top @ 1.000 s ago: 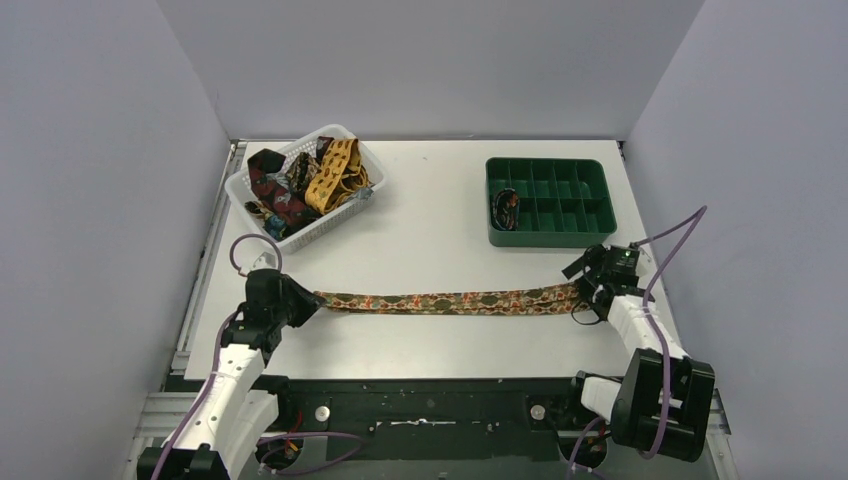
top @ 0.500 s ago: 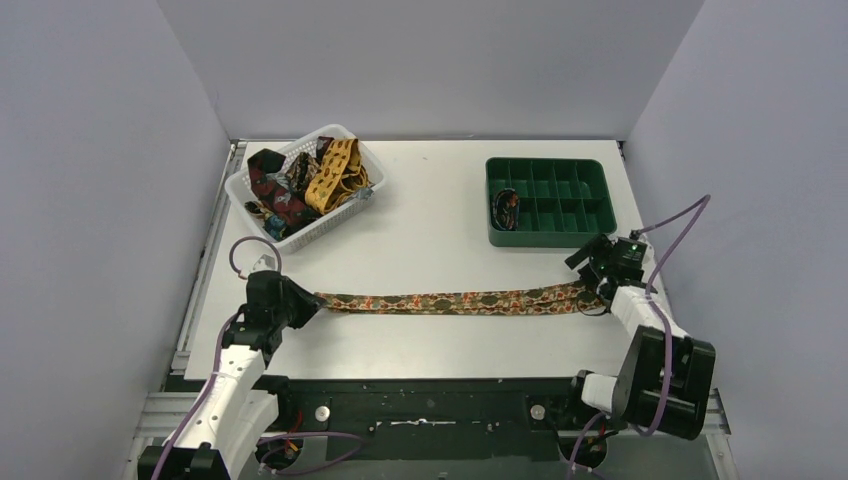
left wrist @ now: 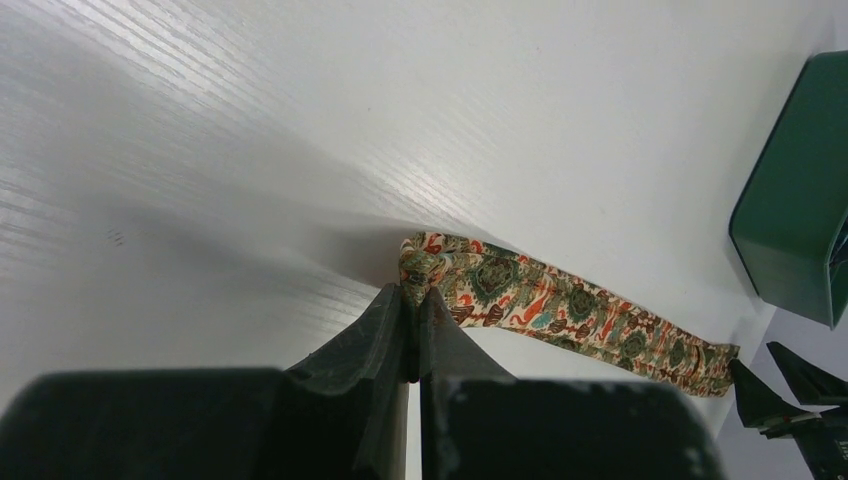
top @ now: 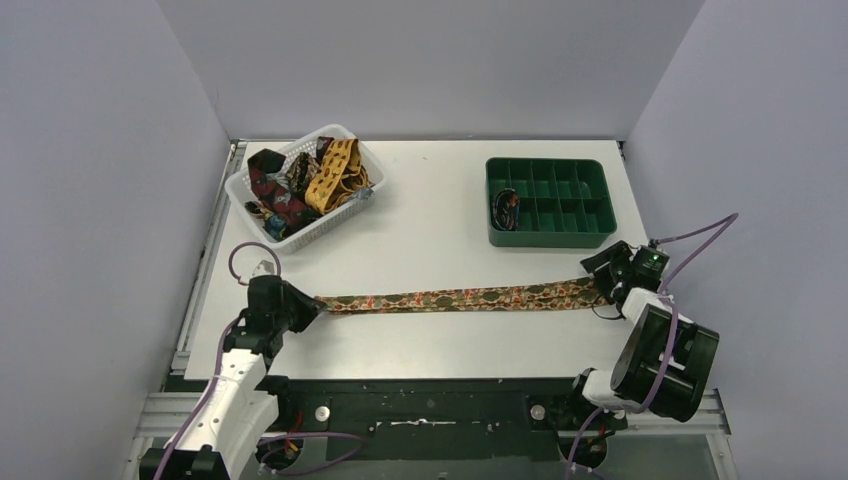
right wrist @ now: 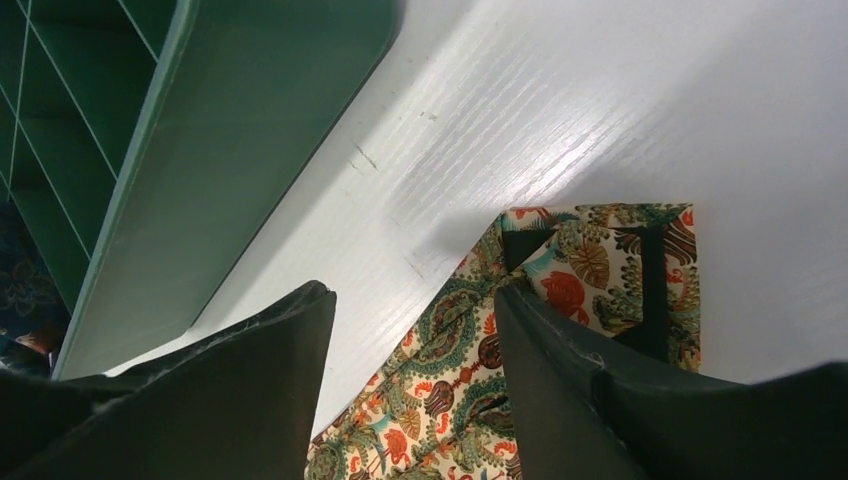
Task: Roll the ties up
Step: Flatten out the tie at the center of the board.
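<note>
A brown-orange multicolour tie (top: 460,298) lies stretched flat across the near part of the table. My left gripper (top: 305,303) is shut on its narrow end (left wrist: 425,270). My right gripper (top: 607,283) is open over the wide end (right wrist: 590,270), its fingers (right wrist: 560,340) standing apart above the fabric; the wide end lies flat on the table. Several more ties (top: 300,180), dark red and mustard yellow, are piled in a white basket (top: 243,187). One small coiled tie (top: 505,208) sits in a compartment of the green tray (top: 592,200).
The green divided tray stands at the back right, close behind my right gripper, and shows in the right wrist view (right wrist: 200,130). The white basket stands at the back left. Purple cables (top: 690,240) loop beside both arms. Grey walls enclose the table.
My right gripper has moved right and slightly back along the tie's wide end. My left gripper has stayed in place, still shut on the narrow end.
</note>
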`<action>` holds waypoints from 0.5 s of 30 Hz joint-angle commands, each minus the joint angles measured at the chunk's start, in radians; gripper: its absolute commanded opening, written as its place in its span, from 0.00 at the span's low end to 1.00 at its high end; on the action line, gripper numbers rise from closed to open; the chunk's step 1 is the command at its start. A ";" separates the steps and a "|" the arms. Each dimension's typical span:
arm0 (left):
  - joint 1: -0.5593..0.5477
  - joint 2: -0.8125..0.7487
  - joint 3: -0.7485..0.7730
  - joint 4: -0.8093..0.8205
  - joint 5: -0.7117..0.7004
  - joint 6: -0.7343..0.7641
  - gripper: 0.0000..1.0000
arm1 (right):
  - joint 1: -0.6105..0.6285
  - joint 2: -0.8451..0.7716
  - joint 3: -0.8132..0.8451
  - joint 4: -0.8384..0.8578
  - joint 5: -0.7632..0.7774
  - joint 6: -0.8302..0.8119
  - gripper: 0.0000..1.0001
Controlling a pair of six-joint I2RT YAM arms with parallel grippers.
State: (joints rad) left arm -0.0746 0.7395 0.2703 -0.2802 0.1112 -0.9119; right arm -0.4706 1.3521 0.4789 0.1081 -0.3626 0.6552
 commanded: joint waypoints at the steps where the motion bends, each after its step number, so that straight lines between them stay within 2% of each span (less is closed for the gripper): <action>1: 0.009 -0.013 -0.005 0.069 -0.008 -0.021 0.00 | -0.008 -0.074 0.082 -0.116 -0.012 -0.036 0.61; 8: 0.009 -0.009 0.001 0.072 0.006 0.010 0.00 | -0.007 -0.127 0.179 -0.396 0.126 -0.076 0.59; 15: 0.009 -0.011 -0.017 0.079 0.026 0.018 0.00 | -0.001 -0.087 0.093 -0.320 0.000 -0.042 0.41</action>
State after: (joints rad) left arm -0.0746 0.7380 0.2611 -0.2573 0.1143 -0.9104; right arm -0.4717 1.2381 0.5949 -0.2131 -0.3096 0.5949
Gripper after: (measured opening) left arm 0.032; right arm 0.458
